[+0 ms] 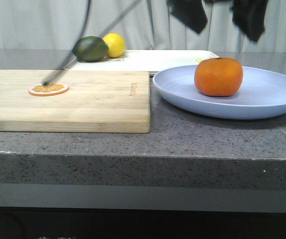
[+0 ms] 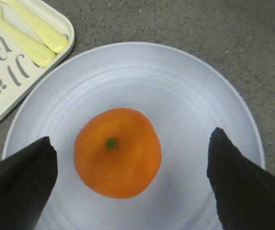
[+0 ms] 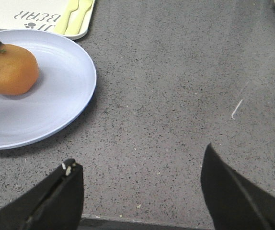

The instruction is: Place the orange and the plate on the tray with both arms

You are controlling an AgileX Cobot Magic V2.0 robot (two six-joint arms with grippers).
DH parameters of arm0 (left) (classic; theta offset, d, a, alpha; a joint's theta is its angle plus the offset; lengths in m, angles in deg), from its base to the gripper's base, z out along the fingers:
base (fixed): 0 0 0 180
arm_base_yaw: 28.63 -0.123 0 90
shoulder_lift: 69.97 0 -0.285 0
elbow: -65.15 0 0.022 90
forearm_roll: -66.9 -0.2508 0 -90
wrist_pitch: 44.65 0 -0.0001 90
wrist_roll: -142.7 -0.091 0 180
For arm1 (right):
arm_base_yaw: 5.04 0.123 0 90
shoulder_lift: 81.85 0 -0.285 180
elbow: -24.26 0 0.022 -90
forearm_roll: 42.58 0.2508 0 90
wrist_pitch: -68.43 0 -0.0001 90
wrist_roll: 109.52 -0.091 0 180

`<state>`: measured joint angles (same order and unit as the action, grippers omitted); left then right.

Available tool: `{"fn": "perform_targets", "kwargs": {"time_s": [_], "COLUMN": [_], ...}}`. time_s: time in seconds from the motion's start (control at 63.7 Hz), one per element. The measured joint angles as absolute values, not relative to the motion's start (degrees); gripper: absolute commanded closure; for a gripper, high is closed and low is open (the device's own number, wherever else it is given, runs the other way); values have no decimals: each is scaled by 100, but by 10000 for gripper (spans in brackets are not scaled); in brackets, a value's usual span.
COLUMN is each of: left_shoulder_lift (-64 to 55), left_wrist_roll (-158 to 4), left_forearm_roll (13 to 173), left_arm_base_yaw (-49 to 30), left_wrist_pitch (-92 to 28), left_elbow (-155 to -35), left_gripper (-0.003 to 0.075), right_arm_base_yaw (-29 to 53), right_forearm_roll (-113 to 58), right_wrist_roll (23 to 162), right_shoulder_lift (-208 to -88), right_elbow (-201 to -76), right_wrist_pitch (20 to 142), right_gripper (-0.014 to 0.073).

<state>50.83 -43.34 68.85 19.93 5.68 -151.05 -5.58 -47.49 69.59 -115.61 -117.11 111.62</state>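
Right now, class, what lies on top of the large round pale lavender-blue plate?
One whole round bright orange fruit sits on the pale lavender-blue plate, stem dot up. The plate surface directly under the fruit is covered, so unseen.

We see the orange (image 1: 218, 76), whole, bright and stem up, sitting on the plate (image 1: 262, 99) a little left of its middle. The plate, wide, shallow, pale lavender-blue and matte, lies flat on the grey counter at the right. The cream-white tray (image 1: 158, 60) lies farther back and to the left, its near right corner just beside the plate's far rim.
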Motion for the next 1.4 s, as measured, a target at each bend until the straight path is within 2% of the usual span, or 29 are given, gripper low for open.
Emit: {"fn": "perform_targets", "kwargs": {"time_s": [0.11,0.44,0.817,1.131,1.398], "left_shoulder_lift": [4416,2167,-110,-1434,-1686], "left_wrist_roll": [-4334,-4334,-4248,-4228,-4228], "left_forearm_roll": [6898,6898,6898,6877,6742], "left_arm_base_yaw": [1993,1785,937,420,408], "left_wrist_pitch": [652,507,442,442,442], "left_elbow": [-14706,-12395,-10275,-9177,-9031], "left_gripper": [99,99,99,99,99], "right_arm_base_yaw": [-558,-558,-558,-558,-558], "right_forearm_roll": [-4749,-4749,-4749,-4749,-4597], "right_wrist_roll": [6959,6959,6959,6959,6959], "right_shoulder_lift": [-11561,-11561,-11561,-11561,-11691], "right_elbow": [-11711,-11711,-11711,-11711,-11899], "right_wrist_pitch": [11162,11162,11162,11162,11211], "right_gripper": [63,63,63,63,63]}}
